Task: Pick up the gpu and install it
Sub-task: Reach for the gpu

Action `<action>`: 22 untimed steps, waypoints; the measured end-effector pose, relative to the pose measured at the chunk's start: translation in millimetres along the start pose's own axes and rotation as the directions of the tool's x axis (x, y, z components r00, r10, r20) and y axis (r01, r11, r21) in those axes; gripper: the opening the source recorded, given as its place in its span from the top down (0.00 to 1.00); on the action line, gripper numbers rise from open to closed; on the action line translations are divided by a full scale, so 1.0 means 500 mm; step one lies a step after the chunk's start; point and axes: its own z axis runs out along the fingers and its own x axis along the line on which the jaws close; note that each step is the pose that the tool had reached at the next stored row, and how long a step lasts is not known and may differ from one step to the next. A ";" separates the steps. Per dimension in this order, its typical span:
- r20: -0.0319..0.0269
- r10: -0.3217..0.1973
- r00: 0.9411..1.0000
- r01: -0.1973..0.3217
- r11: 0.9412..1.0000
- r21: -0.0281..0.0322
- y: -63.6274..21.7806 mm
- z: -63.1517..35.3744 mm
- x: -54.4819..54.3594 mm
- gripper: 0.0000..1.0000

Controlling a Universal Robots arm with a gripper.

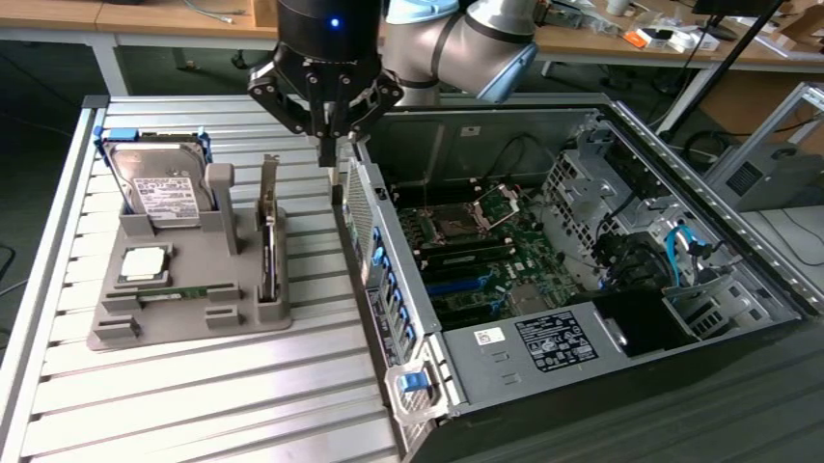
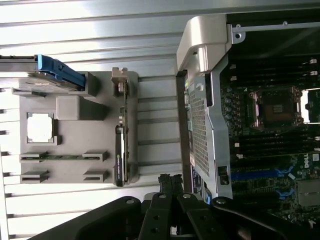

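The gpu (image 1: 270, 236) stands edge-on in a slot of the grey holder (image 1: 193, 323), a slim dark card with its silver bracket at the far end. In the wrist view the gpu (image 2: 123, 135) is a thin green and dark blade on the same holder (image 2: 70, 120). My gripper (image 1: 332, 166) hangs above the gap between the holder and the open computer case (image 1: 386, 260), to the exterior view's right of the gpu and apart from it. Its fingers (image 2: 172, 192) are pressed together, shut on nothing.
On the holder there are also a boxy hard drive (image 1: 161, 188) with a blue frame, a square processor (image 1: 142, 262) and a narrow memory strip (image 1: 180, 291). The case lies open, showing its motherboard (image 1: 483, 256). Everything rests on a slatted metal table (image 1: 193, 405).
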 end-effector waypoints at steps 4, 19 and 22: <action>0.000 0.000 1.000 0.000 1.000 0.000 0.000 0.000 0.001 0.89; 0.000 0.000 1.000 0.000 1.000 0.000 -0.001 0.000 0.009 0.89; 0.000 0.000 1.000 0.000 1.000 0.000 -0.001 0.000 0.010 0.89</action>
